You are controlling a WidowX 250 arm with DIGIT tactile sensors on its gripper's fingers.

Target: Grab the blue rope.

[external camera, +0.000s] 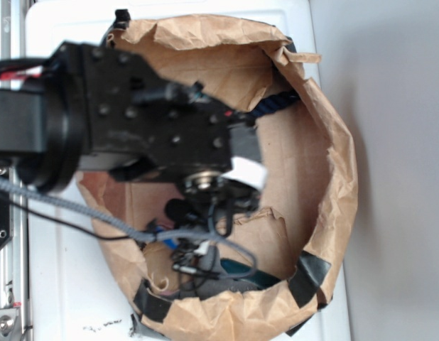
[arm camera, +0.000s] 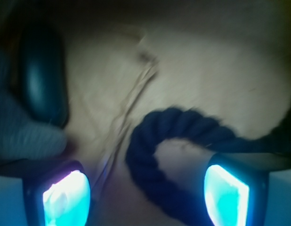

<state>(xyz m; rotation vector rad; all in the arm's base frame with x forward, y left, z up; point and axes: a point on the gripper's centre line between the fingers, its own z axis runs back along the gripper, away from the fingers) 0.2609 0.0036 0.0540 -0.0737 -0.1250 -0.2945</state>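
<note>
The blue rope (arm camera: pixel 183 120) is thick, twisted and dark navy. In the wrist view it curls in a loop on the brown paper floor. One side of the loop runs down between my fingers, nearer the right one. My gripper (arm camera: pixel 146 200) is open, and both glowing cyan pads (arm camera: pixel 65 200) are apart and touch nothing. In the exterior view a short stretch of the blue rope (external camera: pixel 278 104) shows by the far wall of the paper-lined basket (external camera: pixel 333 142). My black arm (external camera: pixel 148 114) reaches over the basket and hides my fingers.
A grey braided cable (external camera: pixel 63 202) and a thin black wire (external camera: pixel 70 226) trail from the arm into the basket. A dark oblong object (arm camera: pixel 42 75) lies at the upper left of the wrist view. Black tape patches (external camera: pixel 312 277) mark the crumpled rim.
</note>
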